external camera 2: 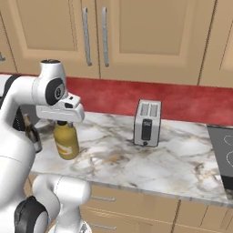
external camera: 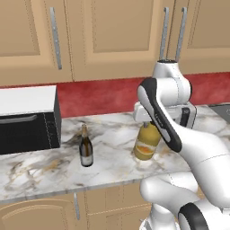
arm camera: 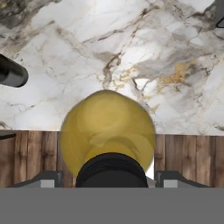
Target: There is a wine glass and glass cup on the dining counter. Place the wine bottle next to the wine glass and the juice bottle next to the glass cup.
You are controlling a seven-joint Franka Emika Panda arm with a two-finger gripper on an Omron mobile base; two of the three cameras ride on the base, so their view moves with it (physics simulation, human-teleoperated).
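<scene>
**Juice bottle under my gripper at the marble worktop**

The juice bottle (external camera: 146, 143) is upright at a marble-patterned counter (external camera: 112, 166), near its front edge. It is squat and rounded, its clear body full of yellow-orange liquid nearly to the shoulder, with an orange-and-white label low on the side. From my hand camera I look straight down on its black cap (arm camera: 112, 170) and its golden shoulders. My gripper (external camera 2: 62, 123) sits directly over the cap, a finger (arm camera: 48, 180) on either side of the neck; I cannot tell whether the fingers press on it or merely bracket it.

The wine bottle (external camera: 86, 147) stands upright well to the left of the juice bottle, on the counter. It is slim and dark with a long narrow neck and a pale label. A black microwave (external camera: 29, 120) sits further left, against the red backsplash. A silver toaster (external camera 2: 147, 122) stands to the right of the juice bottle, well apart.
</scene>
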